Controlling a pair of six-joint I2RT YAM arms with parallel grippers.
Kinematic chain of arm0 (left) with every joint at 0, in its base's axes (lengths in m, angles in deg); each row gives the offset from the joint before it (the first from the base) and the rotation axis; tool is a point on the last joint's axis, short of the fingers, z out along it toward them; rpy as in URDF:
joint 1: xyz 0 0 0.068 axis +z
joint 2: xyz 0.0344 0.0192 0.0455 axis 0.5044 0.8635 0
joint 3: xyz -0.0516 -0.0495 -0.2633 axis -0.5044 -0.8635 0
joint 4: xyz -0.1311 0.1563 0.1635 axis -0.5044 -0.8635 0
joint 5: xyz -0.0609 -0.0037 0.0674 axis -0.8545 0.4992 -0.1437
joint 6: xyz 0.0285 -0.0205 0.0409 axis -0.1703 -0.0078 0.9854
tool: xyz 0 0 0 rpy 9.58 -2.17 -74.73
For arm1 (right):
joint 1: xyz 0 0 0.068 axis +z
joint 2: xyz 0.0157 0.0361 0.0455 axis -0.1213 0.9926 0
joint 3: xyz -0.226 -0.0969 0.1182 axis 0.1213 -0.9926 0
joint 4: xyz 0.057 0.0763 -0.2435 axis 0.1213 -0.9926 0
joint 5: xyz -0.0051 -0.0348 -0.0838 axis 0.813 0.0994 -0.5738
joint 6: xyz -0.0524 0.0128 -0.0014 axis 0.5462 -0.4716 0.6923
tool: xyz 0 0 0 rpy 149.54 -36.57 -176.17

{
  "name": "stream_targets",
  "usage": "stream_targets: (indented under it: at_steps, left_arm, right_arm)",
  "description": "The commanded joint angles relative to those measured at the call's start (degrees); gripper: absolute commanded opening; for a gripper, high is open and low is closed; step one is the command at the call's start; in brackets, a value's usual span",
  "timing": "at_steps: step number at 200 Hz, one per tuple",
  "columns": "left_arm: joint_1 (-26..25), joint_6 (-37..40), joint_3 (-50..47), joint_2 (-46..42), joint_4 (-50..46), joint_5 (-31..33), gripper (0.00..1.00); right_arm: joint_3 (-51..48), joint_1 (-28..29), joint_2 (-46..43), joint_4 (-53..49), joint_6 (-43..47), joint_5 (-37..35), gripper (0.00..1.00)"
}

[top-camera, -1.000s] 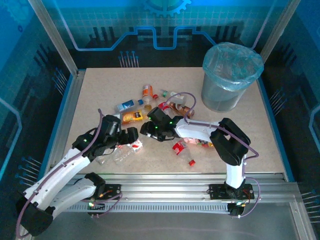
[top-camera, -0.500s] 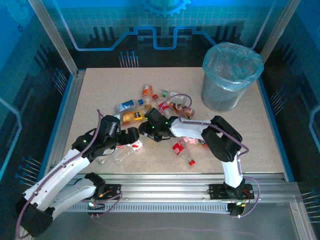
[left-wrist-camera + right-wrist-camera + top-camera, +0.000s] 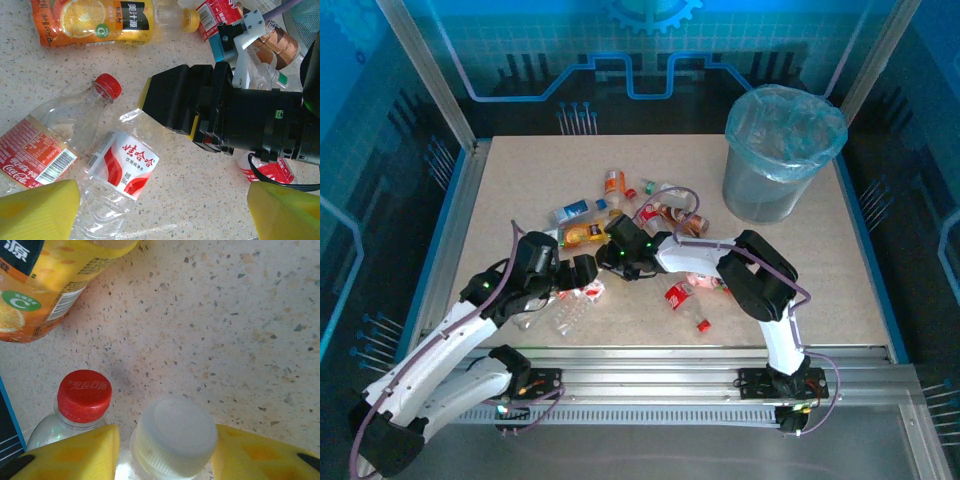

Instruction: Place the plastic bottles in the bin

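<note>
Where right jaws part, white-capped bottle point(image 3: 175, 437) lies

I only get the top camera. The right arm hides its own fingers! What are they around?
Observer: The right gripper straddles a white cap; I can't tell if it pinches.
Operator: Anything next to it?
Observer: A red cap, close beside one finger.
Operator: And the left gripper?
Observer: The left gripper is open, aimed at a clear bottle with a red-and-white label.
</note>
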Motion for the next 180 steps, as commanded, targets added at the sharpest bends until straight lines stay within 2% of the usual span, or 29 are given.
stream_targets:
  at_steps: [1, 86, 109, 116, 138, 180]
  left_arm:
    - [0.49, 0.37, -0.76, -0.65, -0.6, -0.59, 0.88]
    - [0.76, 0.13, -0.86, -0.97, -1.02, 1.05, 0.88]
    - [0.86, -0.07, -0.24, -1.3, -1.17, 1.93, 0.88]
    - [0.87, -0.09, 0.33, -1.34, -1.29, 2.08, 0.88]
    - [0.83, 0.12, 2.41, -1.37, -2.12, 2.84, 0.88]
    - [0.91, 1.22, 7.41, -1.66, -4.37, 3.71, 0.88]
  right_arm:
    - [0.6, 0.29, 1.52, 0.32, -0.17, -0.64, 0.48]
    - [0.01, -0.15, -1.05, 0.98, 5.12, -1.83, 0.28]
    - [-0.86, -0.08, -3.71, 1.2, 7.33, -2.91, 0.18]
    - [-0.81, -0.12, -4.56, 1.08, 8.33, -3.02, 0.12]
    - [-0.58, 0.17, -8.01, 0.59, 12.32, -3.71, 0.0]
    - [4.68, 0.76, -14.86, -4.83, 22.75, -6.81, 0.0]
